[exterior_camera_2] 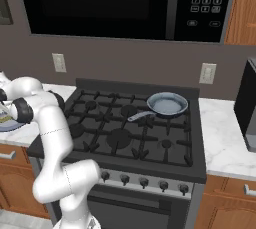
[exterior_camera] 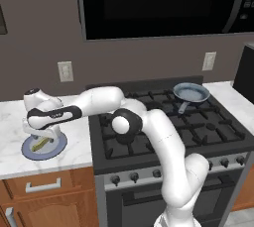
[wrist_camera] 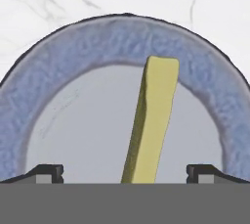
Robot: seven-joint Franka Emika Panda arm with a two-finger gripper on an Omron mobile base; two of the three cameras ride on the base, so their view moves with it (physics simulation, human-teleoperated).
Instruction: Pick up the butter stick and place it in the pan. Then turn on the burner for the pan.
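Because the butter stick (wrist_camera: 152,120) lay flat on the plate (wrist_camera: 73,56), the gripper (wrist_camera: 125,171) was held directly above it, jaws spread wide, so that the stick was bracketed between them, untouched.

- The scene is lit evenly and softly; no glare is seen.
- Faint shading is cast under the arm (exterior_camera: 149,137).
- Edges are rendered slightly soft.
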